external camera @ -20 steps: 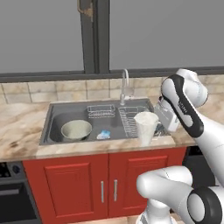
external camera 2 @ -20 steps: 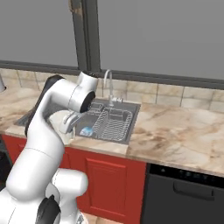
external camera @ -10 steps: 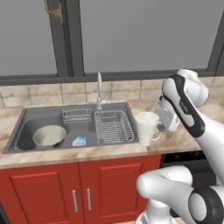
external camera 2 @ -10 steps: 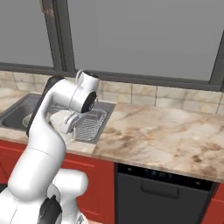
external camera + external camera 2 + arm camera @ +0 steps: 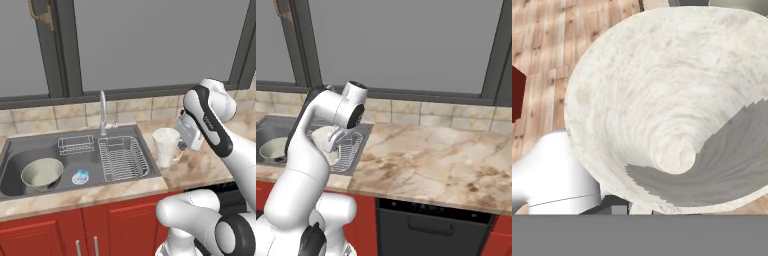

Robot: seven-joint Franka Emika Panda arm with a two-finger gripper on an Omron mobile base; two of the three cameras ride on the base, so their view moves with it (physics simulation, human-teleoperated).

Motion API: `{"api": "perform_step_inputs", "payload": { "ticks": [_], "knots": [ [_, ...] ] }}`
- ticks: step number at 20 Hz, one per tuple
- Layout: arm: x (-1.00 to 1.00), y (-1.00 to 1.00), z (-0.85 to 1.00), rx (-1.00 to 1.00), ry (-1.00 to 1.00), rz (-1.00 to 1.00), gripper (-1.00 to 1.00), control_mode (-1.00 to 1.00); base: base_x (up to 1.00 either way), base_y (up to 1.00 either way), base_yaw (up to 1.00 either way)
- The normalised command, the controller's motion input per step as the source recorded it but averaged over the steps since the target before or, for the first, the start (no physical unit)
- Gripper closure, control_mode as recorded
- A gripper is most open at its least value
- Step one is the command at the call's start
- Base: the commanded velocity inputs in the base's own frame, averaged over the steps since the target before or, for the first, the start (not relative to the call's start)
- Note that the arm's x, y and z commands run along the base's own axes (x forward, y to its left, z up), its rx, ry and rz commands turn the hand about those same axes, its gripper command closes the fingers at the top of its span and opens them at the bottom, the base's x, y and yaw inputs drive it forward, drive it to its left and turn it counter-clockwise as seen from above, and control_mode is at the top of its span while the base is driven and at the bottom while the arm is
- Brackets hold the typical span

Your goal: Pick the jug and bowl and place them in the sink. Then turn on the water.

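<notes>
Bowl [image 5: 42, 172] sits in sink [image 5: 20, 155]; jug [image 5: 166, 146] held in pincer [image 5: 181, 145] over tabletop [image 5: 200, 167]; sink drop, water left.

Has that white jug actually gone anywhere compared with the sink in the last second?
Yes. The jug was over the sink's wire rack; now it hangs past the right rim, over the counter.
</notes>
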Motion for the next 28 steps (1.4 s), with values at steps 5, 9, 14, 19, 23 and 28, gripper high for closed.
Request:
{"api": "perform_step_inputs", "payload": {
  "ticks": [5,9,14,19,23,28],
  "knots": [
    [0.0,0.0,0.0,0.0,0.0,0.0,1.0,1.0,0.34,0.02,-0.14],
    [0.0,0.0,0.0,0.0,0.0,0.0,1.0,1.0,0.31,0.0,-0.06],
    [0.0,0.0,0.0,0.0,0.0,0.0,1.0,1.0,0.39,0.0,-0.03],
    [0.0,0.0,0.0,0.0,0.0,0.0,1.0,1.0,0.18,0.0,0.0],
    [0.0,0.0,0.0,0.0,0.0,0.0,1.0,1.0,0.19,0.0,0.0],
    [0.0,0.0,0.0,0.0,0.0,0.0,1.0,1.0,0.0,0.0,0.0]
  ]
}}
